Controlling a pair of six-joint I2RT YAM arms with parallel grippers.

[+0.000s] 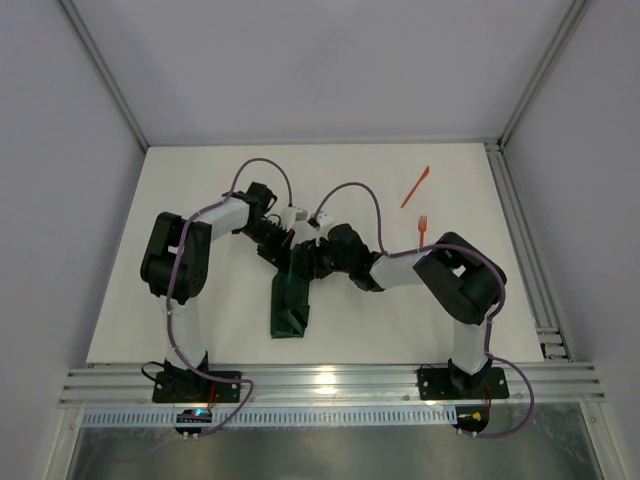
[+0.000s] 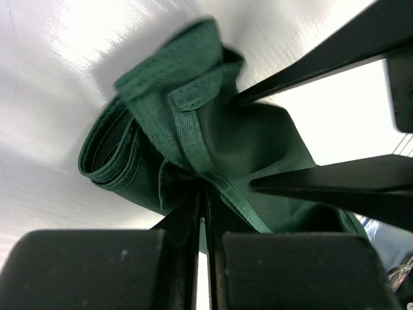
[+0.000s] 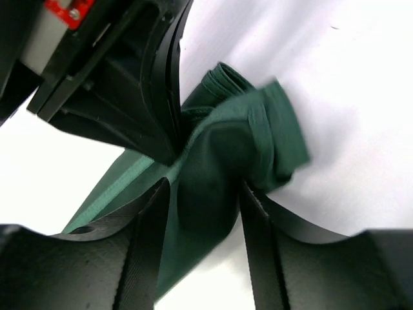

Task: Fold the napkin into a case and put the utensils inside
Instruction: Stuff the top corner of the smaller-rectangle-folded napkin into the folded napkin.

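- The napkin (image 1: 289,300) lies mid-table as a narrow folded strip, its far end bunched up where both grippers meet, its near end pointing toward the arm bases.
- My left gripper (image 2: 205,194) has its fingers pressed together on a hem fold of the cloth; in the left wrist view I see only a thin gap between them, with green pinched at the tips.
- My right gripper (image 3: 203,194) has its fingers apart, straddling a dark hump of the cloth. They seem to touch its sides, but I cannot tell whether they are truly gripping.
- The fork (image 1: 422,230) and the knife (image 1: 415,187) lie on the bare table to the far right, well apart from the cloth, the fork just beside my right arm.
- Handling, as I judge it: the cloth is light, soft and limp, so layers will slump and slide over each other. The stitched hem is the firmest place to hold; a pinch in the middle would likely gather several layers at once.
- The top view alone shows the utensils and the strip's full length, but the arms hide the pinch there.
- The wrist views alone show the stacked layers, the rolled edge and the hem.
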